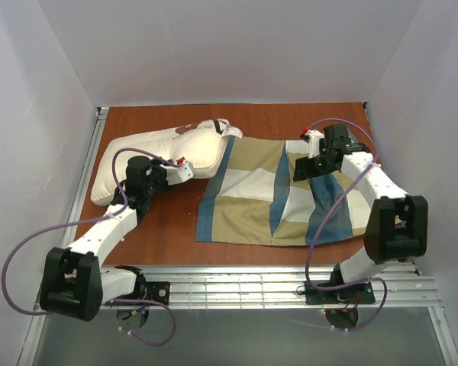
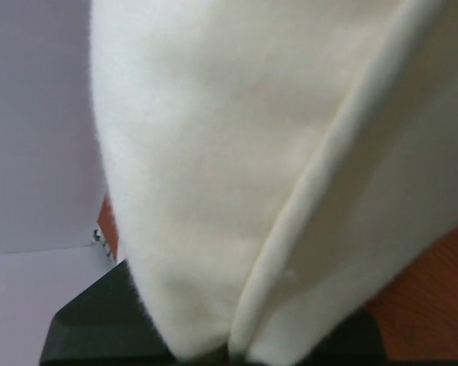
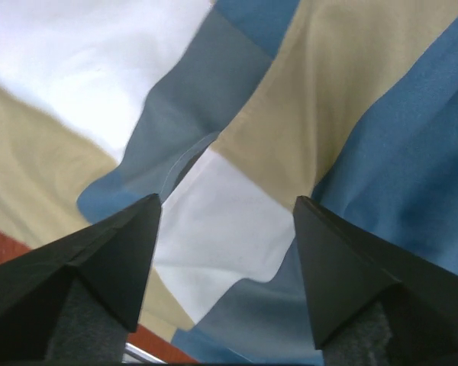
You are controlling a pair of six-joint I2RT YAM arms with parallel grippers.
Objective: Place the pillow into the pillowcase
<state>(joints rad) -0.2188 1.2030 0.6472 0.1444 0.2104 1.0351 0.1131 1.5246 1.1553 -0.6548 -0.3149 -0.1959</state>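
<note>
The cream-white pillow [image 1: 156,156] lies at the back left, and its right end reaches the left edge of the pillowcase [image 1: 263,194]. The pillowcase is spread flat in blue, tan and cream blocks. My left gripper [image 1: 185,170] sits at the pillow's near edge. In the left wrist view the pillow [image 2: 214,152] fills the frame, and a fold of it runs down into the shut left gripper [image 2: 233,354]. My right gripper [image 1: 309,164] hovers over the right part of the pillowcase. In the right wrist view the right gripper [image 3: 225,229] is open, with the pillowcase [image 3: 237,206] just below it.
The red-brown table top [image 1: 164,225] is boxed in by white walls on the left, back and right. A slotted metal rail [image 1: 275,284] runs along the near edge, and a metal strip [image 1: 91,164] runs along the left side. Purple cables loop off both arms.
</note>
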